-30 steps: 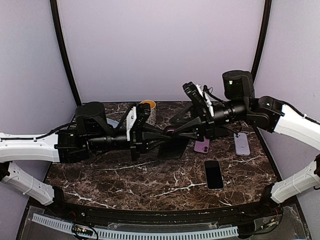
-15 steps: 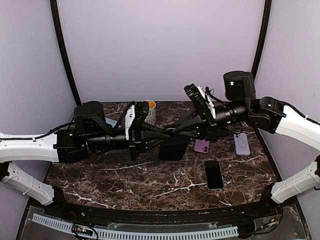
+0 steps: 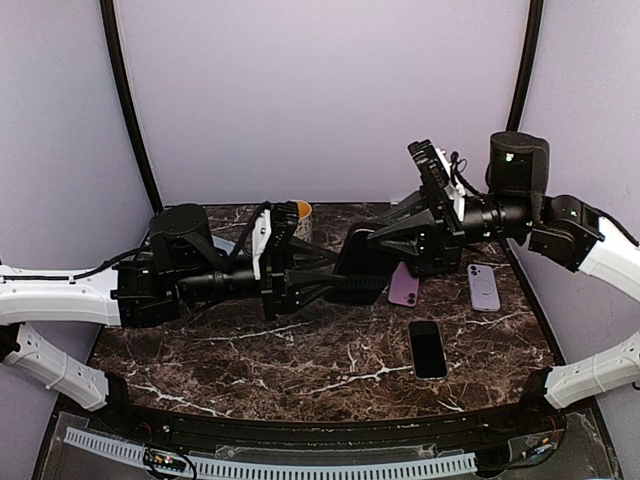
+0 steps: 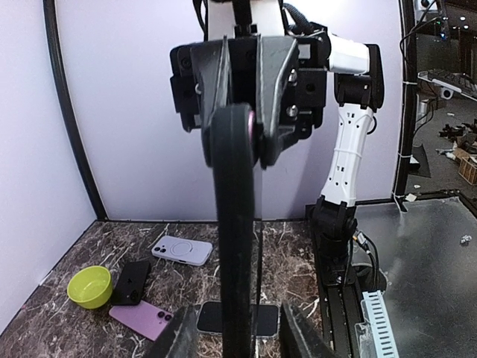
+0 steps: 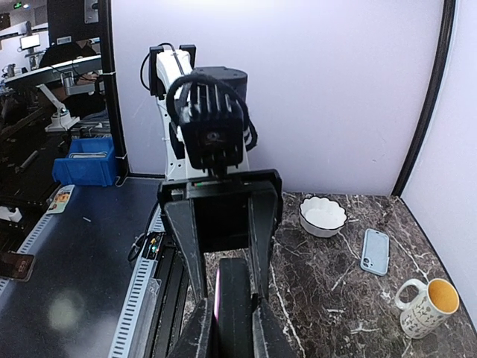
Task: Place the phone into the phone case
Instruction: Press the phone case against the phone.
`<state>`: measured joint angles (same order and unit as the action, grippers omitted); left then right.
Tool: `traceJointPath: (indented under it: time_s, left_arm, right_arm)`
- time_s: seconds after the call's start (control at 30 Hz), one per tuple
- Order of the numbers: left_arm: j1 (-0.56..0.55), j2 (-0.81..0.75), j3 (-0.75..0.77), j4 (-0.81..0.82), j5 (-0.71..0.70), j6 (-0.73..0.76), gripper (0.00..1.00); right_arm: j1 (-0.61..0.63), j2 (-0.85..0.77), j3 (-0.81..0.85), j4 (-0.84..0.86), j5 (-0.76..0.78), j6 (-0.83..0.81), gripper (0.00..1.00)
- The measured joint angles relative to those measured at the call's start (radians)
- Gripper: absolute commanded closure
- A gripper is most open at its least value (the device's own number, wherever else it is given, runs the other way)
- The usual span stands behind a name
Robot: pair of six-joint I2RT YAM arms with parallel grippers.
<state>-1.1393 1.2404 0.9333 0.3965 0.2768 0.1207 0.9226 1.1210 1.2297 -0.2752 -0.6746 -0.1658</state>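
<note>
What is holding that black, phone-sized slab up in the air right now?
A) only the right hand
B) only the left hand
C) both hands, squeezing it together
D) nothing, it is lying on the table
A: the right hand pinches the black slab between closed fingers, while the left hand has its fingers spread on either side of the slab, with a gap showing on each side.

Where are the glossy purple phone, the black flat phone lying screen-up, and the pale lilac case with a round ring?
glossy purple phone (image 3: pixel 403 288): top view, on its visible back.
black flat phone (image 3: pixel 428 349): top view, middle of its screen.
pale lilac case (image 3: pixel 483 289): top view, on its round ring.
</note>
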Motion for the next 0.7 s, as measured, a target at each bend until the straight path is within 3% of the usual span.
traceJointPath:
  time_s: [0.07,0.17,0.3,0.7]
  left_arm:
    - [0.000,0.015,0.000,-0.001,-0.005,0.002,0.65]
    - [0.000,0.039,-0.001,-0.001,-0.005,0.008,0.84]
    - [0.002,0.045,-0.008,-0.002,-0.008,0.014,0.99]
    - [0.001,0.045,-0.041,0.062,0.001,-0.018,1.00]
  right_arm:
    - [0.000,-0.005,0.000,0.001,0.006,0.003,1.00]
    - [0.000,-0.005,0.000,-0.004,0.020,0.006,1.00]
    - [0.000,-0.005,0.000,-0.011,0.022,0.006,1.00]
    - [0.000,-0.005,-0.003,-0.018,0.021,0.000,1.00]
